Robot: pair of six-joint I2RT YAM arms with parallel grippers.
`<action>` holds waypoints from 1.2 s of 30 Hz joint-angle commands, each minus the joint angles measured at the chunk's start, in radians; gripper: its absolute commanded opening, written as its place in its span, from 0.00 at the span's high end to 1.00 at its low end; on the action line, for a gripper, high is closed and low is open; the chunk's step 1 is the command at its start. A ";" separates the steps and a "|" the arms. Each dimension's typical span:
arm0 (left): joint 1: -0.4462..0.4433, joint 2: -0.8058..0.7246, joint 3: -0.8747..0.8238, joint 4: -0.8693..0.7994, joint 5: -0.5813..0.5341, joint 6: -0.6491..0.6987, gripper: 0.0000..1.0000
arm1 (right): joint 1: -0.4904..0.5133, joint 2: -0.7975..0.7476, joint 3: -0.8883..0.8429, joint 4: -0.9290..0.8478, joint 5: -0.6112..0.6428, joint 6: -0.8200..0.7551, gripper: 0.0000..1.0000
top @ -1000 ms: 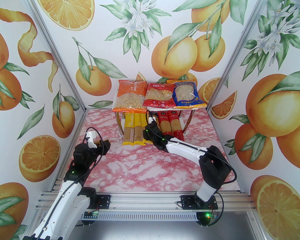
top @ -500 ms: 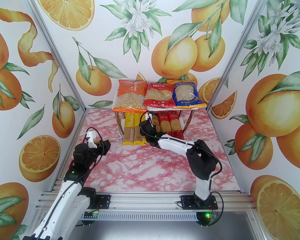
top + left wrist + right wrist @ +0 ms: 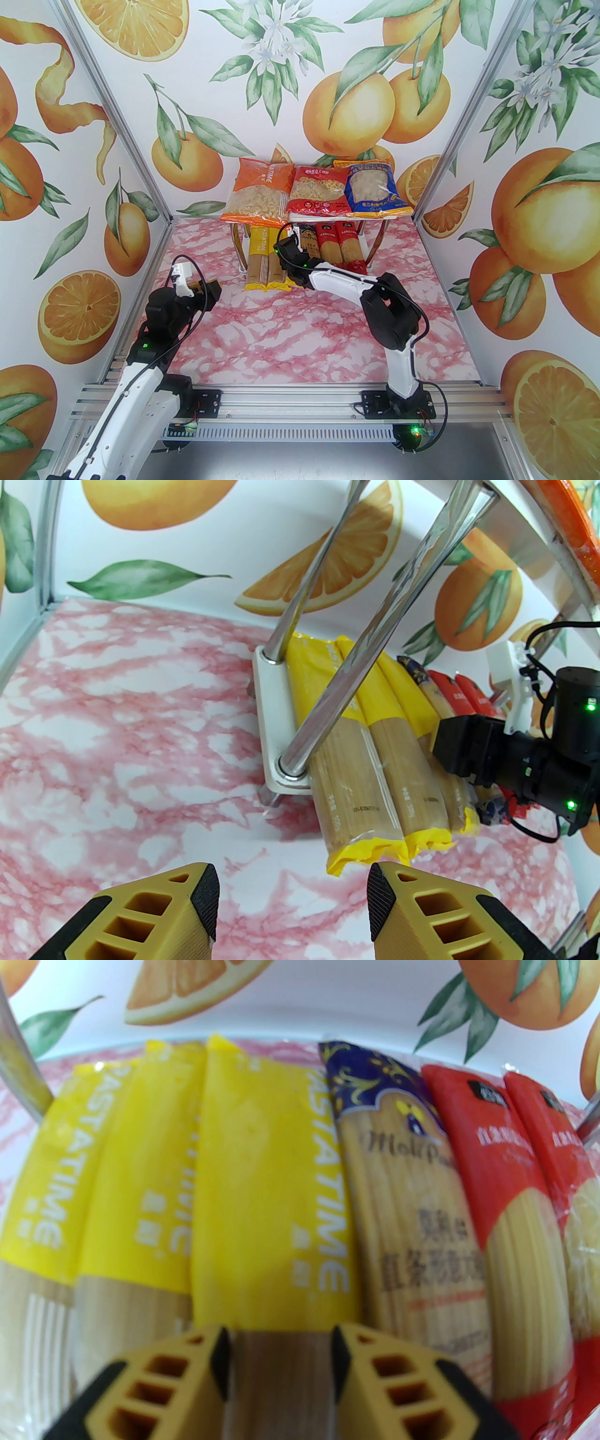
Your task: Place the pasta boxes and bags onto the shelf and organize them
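Observation:
The shelf (image 3: 375,248) stands at the back of the table. On its top board lie three bags: orange (image 3: 255,192), red (image 3: 318,190) and blue (image 3: 375,187). The pasta boxes lie side by side on the lower board (image 3: 272,723): yellow ones (image 3: 262,258), a dark blue one (image 3: 309,236) and two red ones (image 3: 340,248). My right gripper (image 3: 287,251) reaches in under the top board. In the right wrist view its fingers (image 3: 220,1358) press in on the rightmost yellow pasta box (image 3: 272,1185). My left gripper (image 3: 293,902) hovers open, just short of the yellow boxes' near ends (image 3: 365,850).
The shelf's slanted chrome legs (image 3: 337,677) cross in front of the yellow boxes on the left. The top board sits low over my right wrist. Pink marble tabletop (image 3: 281,337) spreads between the shelf and the arm bases, with printed walls on three sides.
My right arm has swung left and further in under the top board, and its jaws have narrowed. The orange bag has shifted slightly left. The left arm has stayed still.

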 commanded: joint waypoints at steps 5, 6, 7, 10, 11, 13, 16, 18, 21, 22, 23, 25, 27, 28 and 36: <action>-0.001 -0.003 0.000 -0.002 0.007 0.016 0.42 | -0.066 0.058 0.059 -0.138 -0.041 -0.021 0.63; 0.000 -0.003 0.001 -0.003 0.008 0.017 0.42 | -0.072 0.060 0.060 -0.145 -0.045 -0.023 0.64; 0.000 -0.003 0.002 -0.004 0.007 0.018 0.42 | -0.075 0.062 0.059 -0.150 -0.046 -0.024 0.65; -0.001 -0.002 0.003 -0.003 0.007 0.017 0.42 | -0.092 0.063 0.057 -0.166 -0.048 -0.024 0.64; -0.001 0.000 0.004 -0.002 0.007 0.016 0.42 | -0.098 0.063 0.056 -0.173 -0.050 -0.024 0.64; -0.001 -0.001 0.005 -0.001 0.008 0.016 0.42 | -0.108 0.063 0.054 -0.179 -0.055 -0.025 0.64; -0.001 0.001 0.004 0.000 0.009 0.016 0.42 | -0.124 0.062 0.048 -0.186 -0.053 -0.027 0.64; -0.001 0.001 0.003 0.000 0.009 0.014 0.42 | -0.133 0.060 0.049 -0.187 -0.053 -0.026 0.64; 0.000 0.001 0.003 -0.002 0.008 0.014 0.42 | -0.144 0.063 0.052 -0.189 -0.053 -0.023 0.64; -0.001 -0.002 0.003 -0.005 0.009 0.015 0.42 | -0.145 0.064 0.054 -0.191 -0.050 -0.023 0.64; 0.000 -0.003 0.003 -0.006 0.008 0.016 0.42 | -0.147 0.067 0.058 -0.195 -0.044 -0.023 0.64; -0.001 -0.007 0.005 -0.009 0.006 0.017 0.42 | -0.151 0.070 0.063 -0.201 -0.034 -0.020 0.64; 0.000 -0.008 0.005 -0.012 0.005 0.019 0.42 | -0.159 0.067 0.057 -0.199 -0.034 -0.017 0.64; -0.001 -0.008 0.005 -0.013 0.005 0.019 0.42 | -0.162 0.064 0.052 -0.195 -0.042 -0.015 0.64; -0.001 0.004 0.003 0.000 0.009 0.013 0.42 | -0.157 0.079 0.071 -0.176 -0.136 -0.022 0.64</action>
